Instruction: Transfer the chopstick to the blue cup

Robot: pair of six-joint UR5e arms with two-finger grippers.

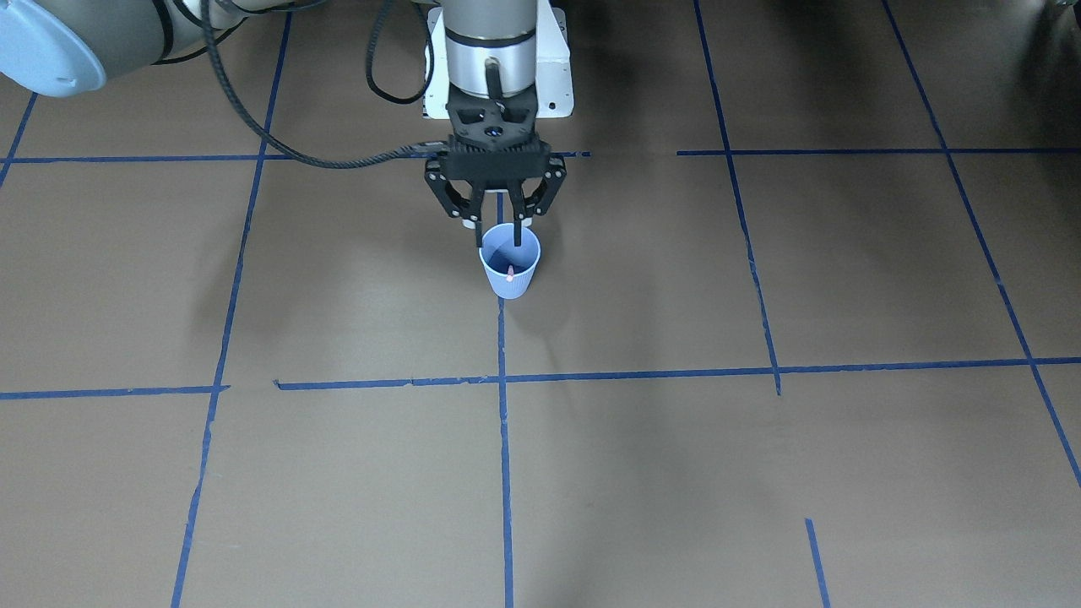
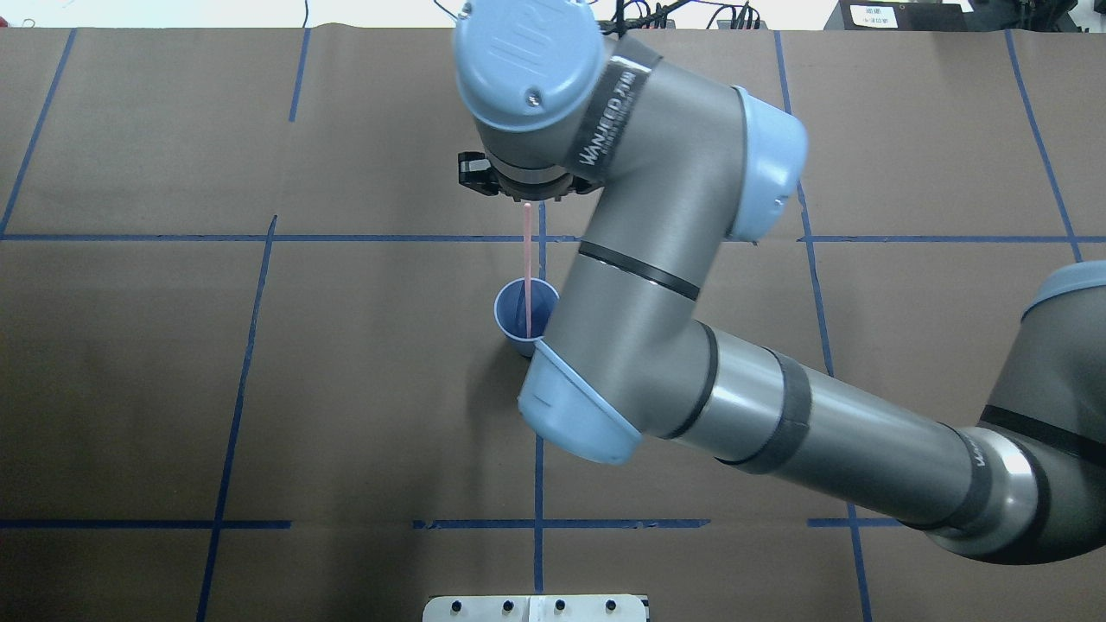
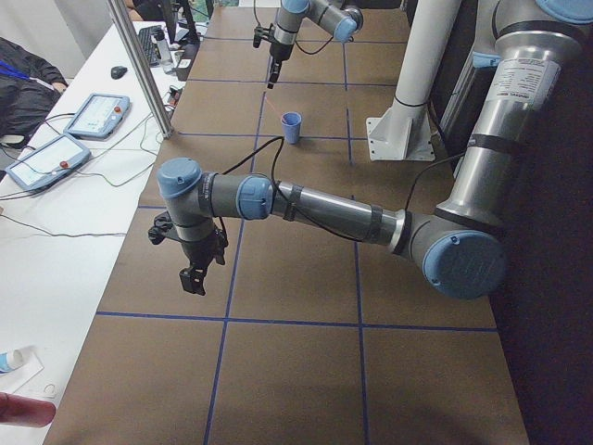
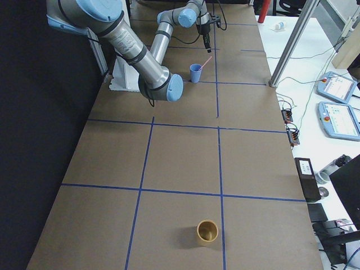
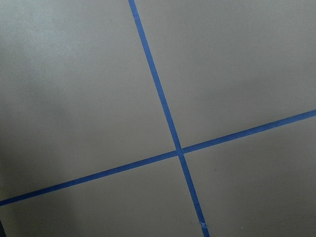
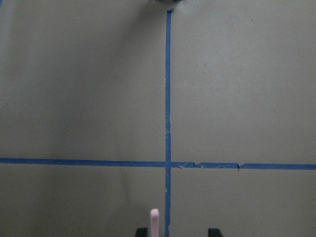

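The blue cup (image 1: pixel 510 272) stands upright on the brown table; it also shows in the overhead view (image 2: pixel 516 304). One thin chopstick (image 2: pixel 526 268) has its lower end inside the cup and leans up toward my right gripper (image 1: pixel 498 221), which hangs well above the cup. In the right wrist view the chopstick's pale pink tip (image 6: pixel 154 221) stands between the spread fingertips (image 6: pixel 141 230), close to one and not clamped. The right gripper is open. My left gripper (image 3: pixel 193 276) hangs over bare table far from the cup; it is open.
A brown cup (image 4: pixel 207 231) stands alone at the table's other end. Blue tape lines (image 1: pixel 503 380) grid the table. The right arm's wrist (image 2: pixel 587 415) overhangs the cup's near side. Operators' table with tablets (image 3: pixel 56 153) lies past the far edge.
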